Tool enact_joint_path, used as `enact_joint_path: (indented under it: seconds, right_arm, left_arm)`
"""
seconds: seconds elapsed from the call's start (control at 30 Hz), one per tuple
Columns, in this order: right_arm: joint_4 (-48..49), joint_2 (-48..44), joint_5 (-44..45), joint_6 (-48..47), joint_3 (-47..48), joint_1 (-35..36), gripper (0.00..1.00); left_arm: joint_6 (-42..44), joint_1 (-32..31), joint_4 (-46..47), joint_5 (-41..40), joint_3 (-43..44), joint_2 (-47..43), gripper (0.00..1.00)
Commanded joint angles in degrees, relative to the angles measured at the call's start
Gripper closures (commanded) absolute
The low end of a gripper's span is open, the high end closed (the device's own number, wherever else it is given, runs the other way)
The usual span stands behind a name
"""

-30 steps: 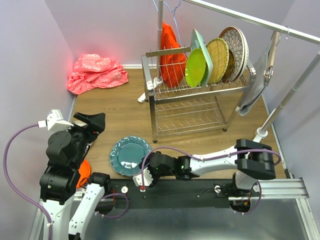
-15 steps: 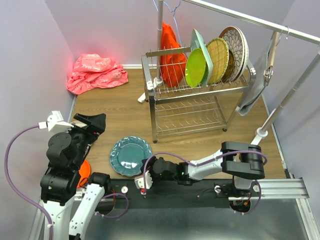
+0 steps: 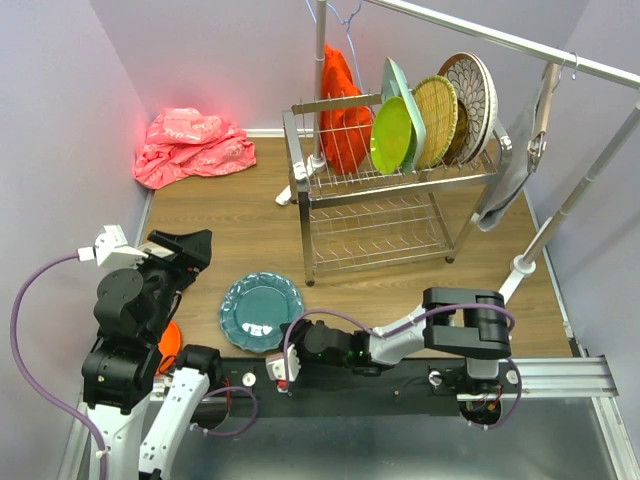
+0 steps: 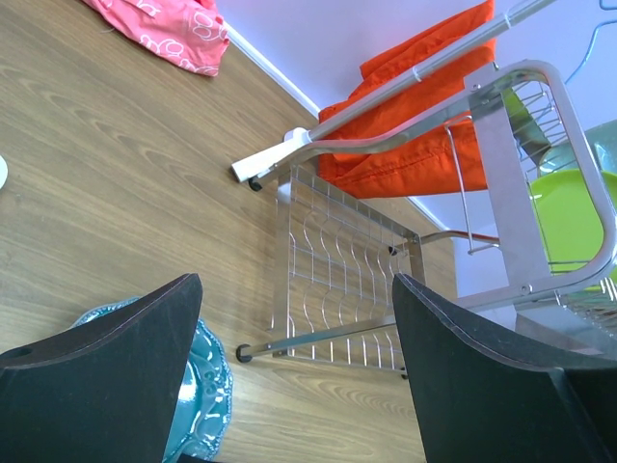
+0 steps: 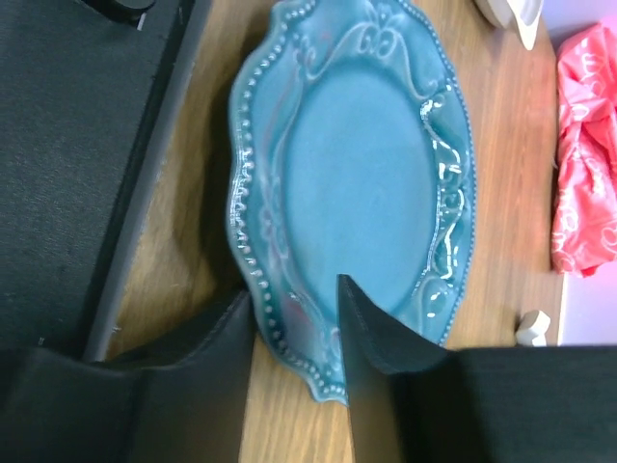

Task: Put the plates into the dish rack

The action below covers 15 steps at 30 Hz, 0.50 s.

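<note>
While the left gripper [image 4: 294,289] hangs wide apart, the right gripper [image 5: 294,289] straddles the near rim of the teal plate [image 5: 357,164], lying flat before the dish rack [image 3: 375,232]; clamping cannot be confirmed

Top cam sits high at the near side, looking down & fwd toward the back wall [image 3: 250,60]. It's my widest view, the whole table [image 3: 220,220] from far off. Left wrist cam is up off the table & tilted. It looks out betw. the left gripper [image 4: 297,280] fingers, across the wood at the dish rack [image 4: 337,270] from mid range. Right wrist cam is low & v. close, looking betw. the right gripper [image 5: 294,289] fingers onto the teal plate [image 5: 357,174], which fills about a third of its frame. All 3 views share that plate & the pink cloth [image 3: 190,145]. I get the rack in top & left wrist only.
</note>
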Motion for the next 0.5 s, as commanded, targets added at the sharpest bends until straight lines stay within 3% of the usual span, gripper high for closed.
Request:
enact_joint_path:
  seconds: [0.0, 0.33, 0.47]
  right_arm:
    - [0.4, 2.9, 0.4, 0.5, -1.1, 0.7, 0.62]
    - [0.0, 0.1, -0.5, 1.3, 0.5, 0.7, 0.80]
    - [-3.0, -2.5, -0.3, 2.1, 3.5, 0.7, 0.93]
  left_arm:
    - [-0.5, 0.1, 0.7, 0.8, -1.2, -1.1, 0.11]
    - [-0.8, 0.1, 1.9, 1.5, -2.4, -1.0, 0.11]
    - [-0.6, 0.1, 2.4, 1.7, -1.5, -0.2, 0.11]
